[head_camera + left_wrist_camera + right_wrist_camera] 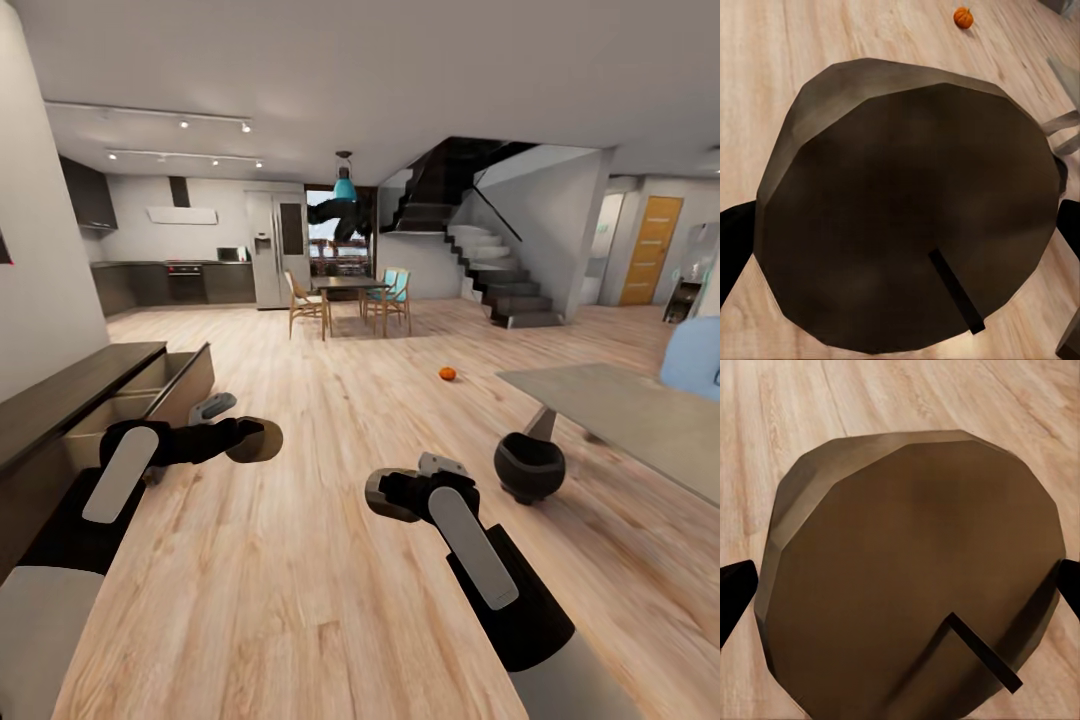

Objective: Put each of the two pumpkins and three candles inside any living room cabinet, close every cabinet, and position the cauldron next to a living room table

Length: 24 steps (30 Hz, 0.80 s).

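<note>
**Two candles in the claws, cabinet standing open at the left**

Each arm is carrying a candle. The left gripper (pixel 250 438) is closing on a stubby brown-grey candle (pixel 256 440), held out over the wood floor (pixel 330 420) just beside the open front of the cabinet (pixel 90 400). In the left wrist view that candle (pixel 907 217) is sitting between the dark fingers, with its flat wick end facing the camera. The right gripper (pixel 385 495) is holding a second candle (pixel 383 497) lower down, over bare floor; in the right wrist view this candle (pixel 915 577) is likewise wedged between the fingers, wick end on. Both claws are open only as far as the candle is wide.

The candles look stiff, light and smooth-sided, so they are likely sitting firmly when pinched across the round wall, as here. They are short, so their long axis is barely marked; each is pointing its axis along the fingers, back toward the wrist.

One pumpkin (pixel 447 374) is lying far out on the floor; it also shows in the left wrist view (pixel 962 17). The black cauldron (pixel 529 467) is standing by the leg of the table (pixel 640 420).
</note>
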Available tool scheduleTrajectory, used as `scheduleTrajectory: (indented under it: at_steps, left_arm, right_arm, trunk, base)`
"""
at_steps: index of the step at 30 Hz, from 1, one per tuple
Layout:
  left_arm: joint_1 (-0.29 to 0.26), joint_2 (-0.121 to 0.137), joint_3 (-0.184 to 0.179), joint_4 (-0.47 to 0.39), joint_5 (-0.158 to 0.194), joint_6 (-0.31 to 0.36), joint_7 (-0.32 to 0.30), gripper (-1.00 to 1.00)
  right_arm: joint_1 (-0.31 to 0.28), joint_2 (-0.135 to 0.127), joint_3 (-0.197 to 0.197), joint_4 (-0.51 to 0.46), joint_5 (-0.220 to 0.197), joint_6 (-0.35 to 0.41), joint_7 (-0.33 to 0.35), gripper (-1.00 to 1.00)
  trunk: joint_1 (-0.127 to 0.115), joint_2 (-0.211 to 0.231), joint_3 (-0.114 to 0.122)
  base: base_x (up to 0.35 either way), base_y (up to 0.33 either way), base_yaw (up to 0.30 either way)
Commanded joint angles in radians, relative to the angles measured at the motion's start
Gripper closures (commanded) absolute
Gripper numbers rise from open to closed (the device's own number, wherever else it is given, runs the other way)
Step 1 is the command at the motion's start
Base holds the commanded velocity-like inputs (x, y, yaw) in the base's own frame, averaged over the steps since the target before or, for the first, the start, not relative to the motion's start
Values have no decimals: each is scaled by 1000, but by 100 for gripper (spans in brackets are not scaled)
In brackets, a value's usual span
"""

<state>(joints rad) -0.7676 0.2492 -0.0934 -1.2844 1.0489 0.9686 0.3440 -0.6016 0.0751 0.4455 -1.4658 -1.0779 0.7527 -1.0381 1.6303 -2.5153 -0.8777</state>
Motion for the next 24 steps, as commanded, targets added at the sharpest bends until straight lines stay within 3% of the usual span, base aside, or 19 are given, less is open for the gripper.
scheduleTrajectory:
  at_steps: [1, 17, 24]
  left_arm:
    - [-1, 1, -2, -1, 14, 0, 10, 100]
    - [-1, 1, -2, 0, 14, -1, 10, 100]
    - [-1, 0, -2, 0, 14, -1, 8, 100]
  right_arm:
    - [-1, 0, 1, -1, -7, 4, -11, 100]
    - [-1, 1, 1, -2, -5, 4, -11, 100]
    - [-1, 0, -2, -2, -5, 4, -11, 100]
  trunk:
    - [0, -1, -1]
    - [0, -1, -1]
    - [0, -1, -1]
  base:
    - [335, 8, 0]
    - [336, 1, 3]
    - [336, 0, 190]
